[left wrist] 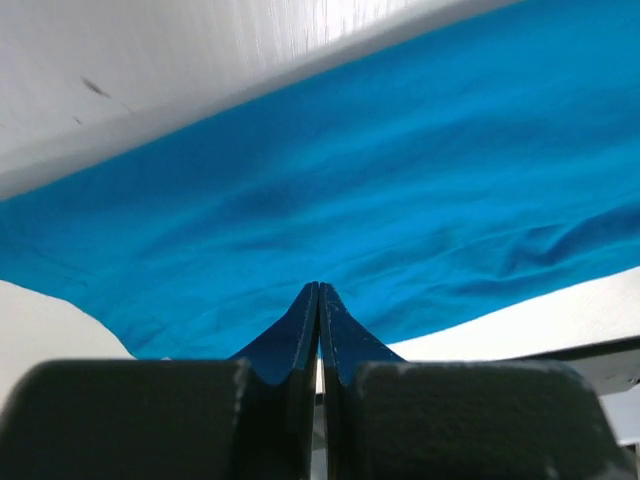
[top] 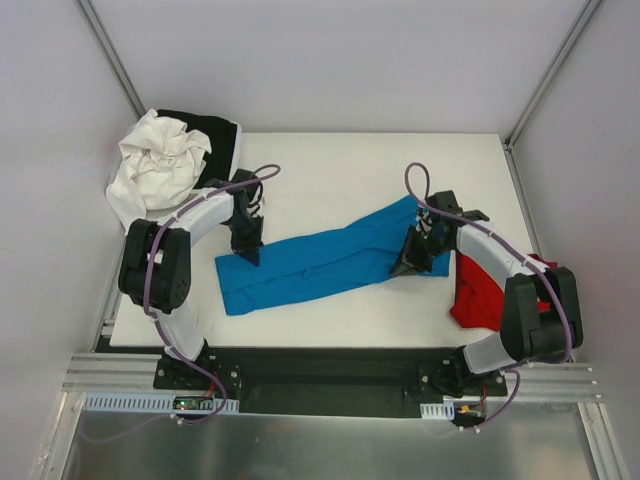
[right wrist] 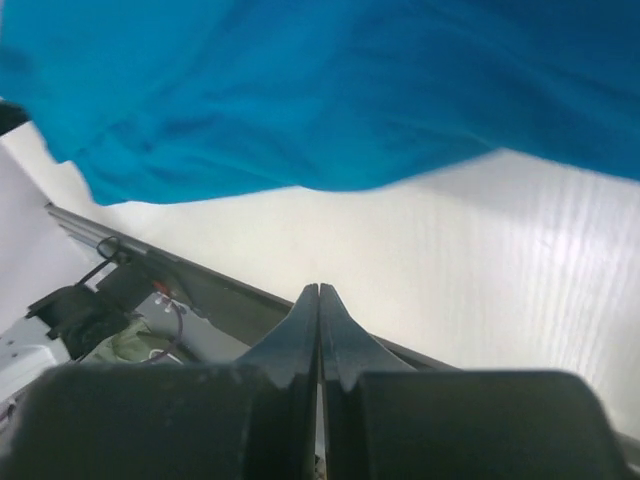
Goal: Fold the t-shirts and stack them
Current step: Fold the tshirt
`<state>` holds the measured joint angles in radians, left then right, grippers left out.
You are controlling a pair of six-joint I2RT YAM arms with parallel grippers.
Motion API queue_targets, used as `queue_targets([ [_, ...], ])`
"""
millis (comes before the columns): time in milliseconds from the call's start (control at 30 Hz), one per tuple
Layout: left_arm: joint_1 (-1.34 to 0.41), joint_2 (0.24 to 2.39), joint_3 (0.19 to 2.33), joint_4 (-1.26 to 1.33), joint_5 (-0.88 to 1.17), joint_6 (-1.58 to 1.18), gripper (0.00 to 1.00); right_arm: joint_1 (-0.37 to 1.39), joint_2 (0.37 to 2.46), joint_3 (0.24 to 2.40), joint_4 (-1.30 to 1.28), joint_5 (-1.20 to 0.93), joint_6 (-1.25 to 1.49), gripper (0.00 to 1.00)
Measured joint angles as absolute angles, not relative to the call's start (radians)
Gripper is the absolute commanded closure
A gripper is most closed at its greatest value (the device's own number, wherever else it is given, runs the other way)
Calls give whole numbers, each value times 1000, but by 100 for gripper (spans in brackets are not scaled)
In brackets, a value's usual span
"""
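The turquoise-blue t-shirt [top: 320,260] lies as a long folded band slanting across the middle of the white table [top: 350,165]. My left gripper [top: 248,254] is shut, its tips down at the band's left end. The left wrist view shows the shut tips [left wrist: 319,290] over blue cloth [left wrist: 350,180], with nothing between the jaws. My right gripper [top: 406,267] is shut at the band's right end. Its tips [right wrist: 319,290] point at bare table, with the blue cloth [right wrist: 300,90] beyond them. The red t-shirt [top: 478,297] lies bunched at the right edge, partly under my right arm.
A crumpled white garment [top: 158,168] sits on a black one [top: 218,133] at the table's back left corner. White walls close in the back and both sides. The table's front edge and metal rail [right wrist: 150,275] show in the right wrist view.
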<state>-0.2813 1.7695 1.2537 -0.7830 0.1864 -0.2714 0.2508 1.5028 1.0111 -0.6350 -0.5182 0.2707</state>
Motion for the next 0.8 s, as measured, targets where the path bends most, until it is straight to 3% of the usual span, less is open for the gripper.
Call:
queue_targets([
  [300,-282,1670,1087,-785,177,-271,100,184,1356,765,-635,-478,357,99],
  [567,-282,1592,1019,-785,92,-272,100,148,1357,770,-595,-480,383,99],
  [800,-282,1576,1017,-781,-58,-283,100,-4,1376,777,-559,-487,387,99],
])
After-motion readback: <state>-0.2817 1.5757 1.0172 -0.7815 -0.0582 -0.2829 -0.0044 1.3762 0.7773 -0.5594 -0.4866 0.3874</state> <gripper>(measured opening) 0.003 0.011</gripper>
